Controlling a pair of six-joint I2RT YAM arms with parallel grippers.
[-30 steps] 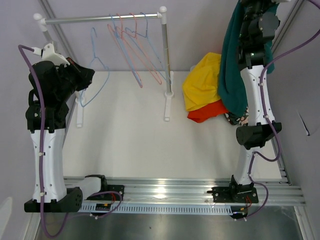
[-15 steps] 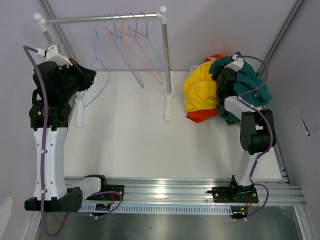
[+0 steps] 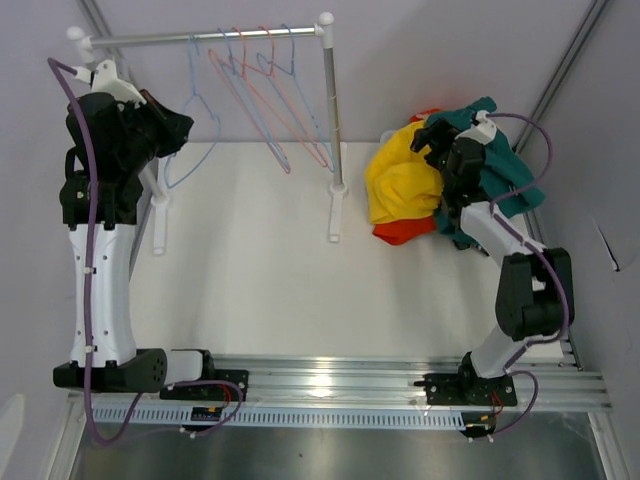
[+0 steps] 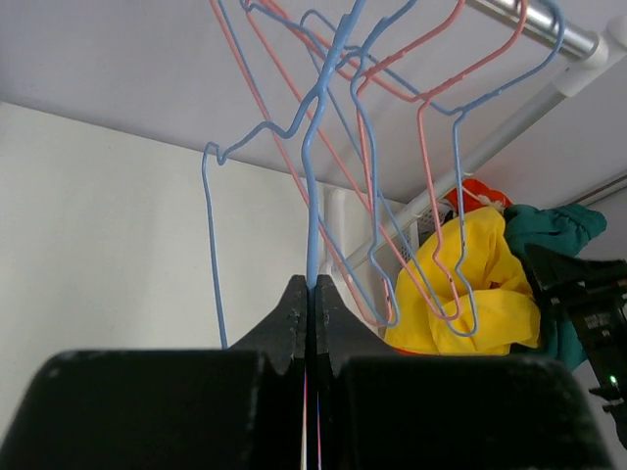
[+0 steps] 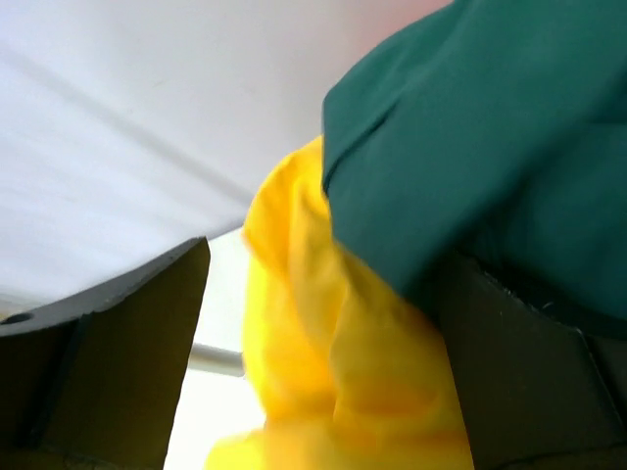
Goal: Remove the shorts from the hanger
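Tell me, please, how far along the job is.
Not done yet: the hangers on the rail are bare; yellow shorts, teal shorts and red-orange shorts lie piled at right. In hand: left gripper pinches a blue hanger, right gripper open over them. Left: the hanger still in the left gripper.

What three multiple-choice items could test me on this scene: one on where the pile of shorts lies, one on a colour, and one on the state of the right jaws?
1. Where does the pile of shorts lie?
A. on the rail
B. on the table, right of the rack
C. beneath the left arm

2. What colour is the hanger in the left jaws?
A. pink
B. blue
C. green

3. How do the right jaws stand?
A. wide open
B. shut on a hanger
C. shut on red shorts

Answers:
1. B, the heap rests to the right of the rack's right post.
2. B, blue wire runs up from the closed jaws.
3. A, the fingers stand far apart with yellow shorts between them.
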